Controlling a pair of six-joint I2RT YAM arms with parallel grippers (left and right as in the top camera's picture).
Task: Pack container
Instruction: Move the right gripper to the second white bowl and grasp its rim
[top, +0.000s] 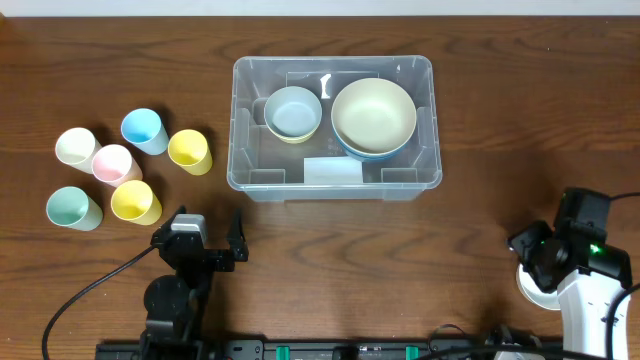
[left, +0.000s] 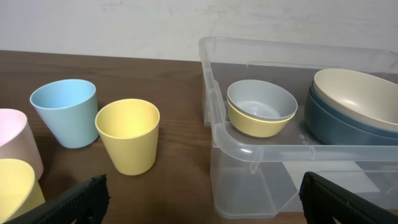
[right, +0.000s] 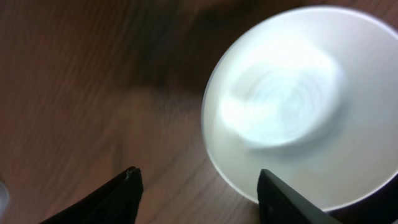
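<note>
The clear plastic container (top: 238, 130) stands at the table's middle back, with a white label on its front wall. Inside it, a grey-blue bowl nested in a yellow bowl (top: 293, 112) sits left and a cream bowl on a dark blue bowl (top: 373, 115) sits right. The left wrist view shows the container's near corner (left: 249, 146). My left gripper (top: 208, 228) is open and empty, in front of the container's left corner. My right gripper (top: 530, 262) is open, low over a white bowl (right: 298, 106) at the front right, with the bowl's rim between the fingers.
Several cups stand left of the container: blue (top: 143, 130), yellow (top: 190, 151), pink (top: 112, 163), cream (top: 76, 147), a second yellow (top: 135, 201) and green (top: 73, 208). The blue (left: 65, 112) and yellow (left: 128, 135) cups are close ahead of my left gripper.
</note>
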